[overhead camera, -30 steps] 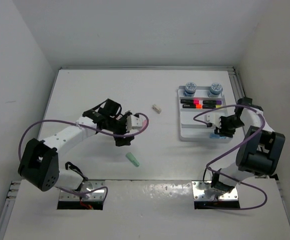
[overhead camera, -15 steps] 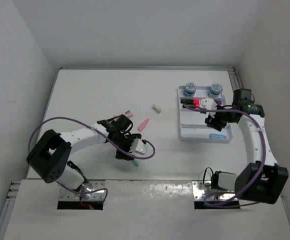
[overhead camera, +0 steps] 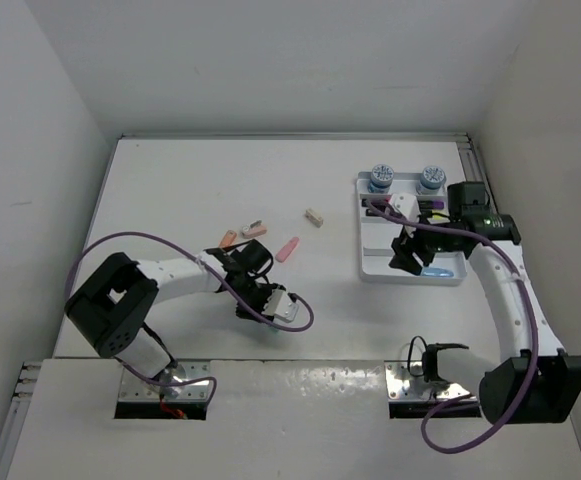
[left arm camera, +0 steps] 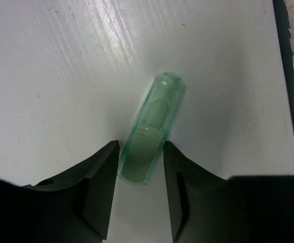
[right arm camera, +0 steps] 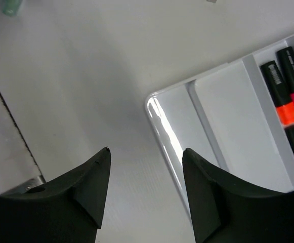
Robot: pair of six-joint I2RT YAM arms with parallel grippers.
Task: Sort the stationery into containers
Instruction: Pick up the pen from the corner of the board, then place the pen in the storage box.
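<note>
My left gripper (left arm camera: 140, 148) is shut on the near end of a pale green stub (left arm camera: 154, 119) that lies on the white table. In the top view this gripper (overhead camera: 253, 303) is low at the front left and covers the stub. My right gripper (overhead camera: 407, 254) hangs open and holds nothing, over the left edge of the white tray (overhead camera: 382, 264). In the right wrist view the open fingers (right arm camera: 144, 152) frame the tray's corner (right arm camera: 159, 109). Black markers (right arm camera: 281, 93) with orange, pink and yellow ends lie in it. Two blue-white pots (overhead camera: 381, 177) stand at its far end, and a blue stub (overhead camera: 436, 271) lies in its near row.
Loose on the table lie two orange stubs (overhead camera: 228, 238), a pink stub (overhead camera: 288, 248) and a tiny beige block (overhead camera: 314, 215). The table's dark front edge (left arm camera: 288, 76) runs close beside the green stub. White walls close in the table on three sides.
My left gripper swung down toward the table's front and closed on the green stub. My right arm rose and shifted left off the blue stub in the tray, its jaws widening slightly.
</note>
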